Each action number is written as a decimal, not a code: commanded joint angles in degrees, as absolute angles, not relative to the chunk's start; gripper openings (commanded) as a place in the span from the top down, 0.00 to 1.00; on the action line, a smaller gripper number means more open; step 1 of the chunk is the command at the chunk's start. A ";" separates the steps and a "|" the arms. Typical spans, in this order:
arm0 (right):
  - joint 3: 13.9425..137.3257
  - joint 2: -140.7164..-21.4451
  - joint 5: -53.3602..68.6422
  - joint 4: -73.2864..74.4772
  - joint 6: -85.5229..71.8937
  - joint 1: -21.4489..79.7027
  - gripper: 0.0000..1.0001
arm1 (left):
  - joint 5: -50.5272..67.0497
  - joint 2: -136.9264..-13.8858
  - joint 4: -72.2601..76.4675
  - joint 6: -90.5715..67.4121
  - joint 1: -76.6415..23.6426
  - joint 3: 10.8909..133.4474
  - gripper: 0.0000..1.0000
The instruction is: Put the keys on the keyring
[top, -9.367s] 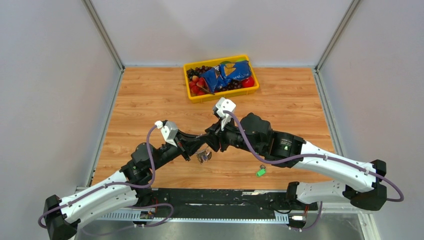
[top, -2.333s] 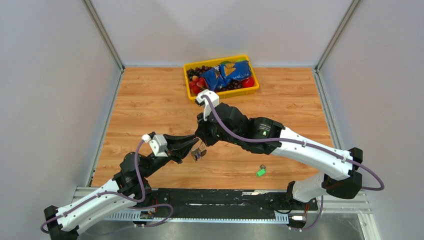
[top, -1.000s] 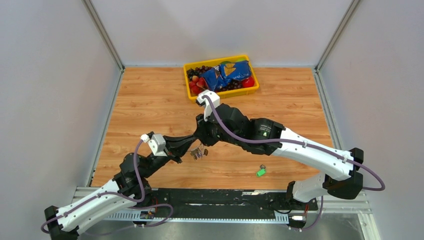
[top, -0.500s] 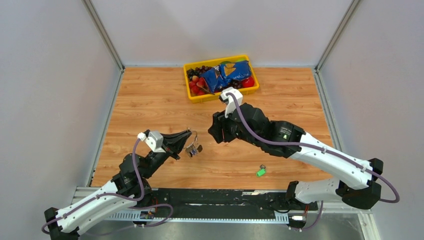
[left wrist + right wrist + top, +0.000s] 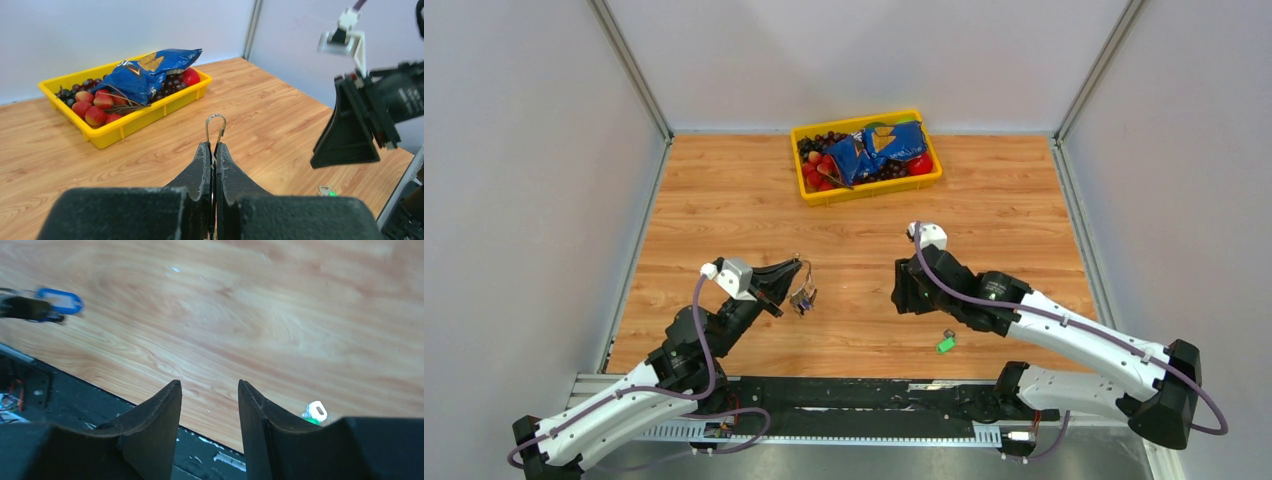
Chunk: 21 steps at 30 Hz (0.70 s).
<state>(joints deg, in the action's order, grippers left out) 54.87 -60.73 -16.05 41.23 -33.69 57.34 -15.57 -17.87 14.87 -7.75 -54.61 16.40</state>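
My left gripper [image 5: 796, 270] is shut on the keyring [image 5: 803, 288], a thin silver wire ring whose loop [image 5: 215, 127] sticks out past the closed fingertips [image 5: 212, 146]. Small keys with blue and black tags hang from it above the table. The blue tag [image 5: 60, 301] shows blurred in the right wrist view. My right gripper [image 5: 906, 295] is open and empty, its fingers [image 5: 167, 405] apart over the wood near the table's front edge. A key with a green tag [image 5: 945, 343] lies on the table just right of it, also in the right wrist view [image 5: 315, 412] and the left wrist view [image 5: 327, 190].
A yellow tray [image 5: 812, 190] at the back holds strawberries, dark grapes and a blue snack bag [image 5: 879, 148]; it shows in the left wrist view [image 5: 122, 127] too. The black base rail [image 5: 864, 395] runs along the near edge. Grey walls enclose the table.
My right arm has pulled back from the keyring, moving right and toward the near edge, close to the green-tagged key. My left gripper still holds the keyring and has moved it slightly left.
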 commanded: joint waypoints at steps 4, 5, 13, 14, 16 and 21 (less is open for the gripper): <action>41.35 -52.83 -16.05 44.05 -48.76 54.76 0.51 | -15.19 -17.32 16.58 -8.94 -54.43 17.56 1.00; 39.71 -52.14 -15.93 44.17 -49.95 54.61 0.52 | -15.09 -17.32 16.56 -8.95 -54.46 17.57 1.00; 32.02 -49.47 -19.30 47.55 -59.52 54.35 0.51 | -14.84 -17.47 16.44 -8.97 -54.41 17.60 0.99; 31.54 -49.06 -20.47 48.48 -60.62 54.31 0.51 | -14.81 -17.44 16.44 -8.97 -54.47 17.63 1.00; 30.69 -47.94 -21.98 50.16 -62.56 54.03 0.51 | -14.65 -17.53 16.50 -8.94 -54.47 17.61 1.00; 29.57 -44.30 -24.30 53.55 -68.51 53.97 0.52 | -14.31 -17.75 16.52 -9.03 -54.46 17.73 0.99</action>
<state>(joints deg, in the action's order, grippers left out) 30.28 -47.37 -20.12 50.43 -60.88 54.28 -15.29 -17.67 14.37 -8.58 -54.61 16.40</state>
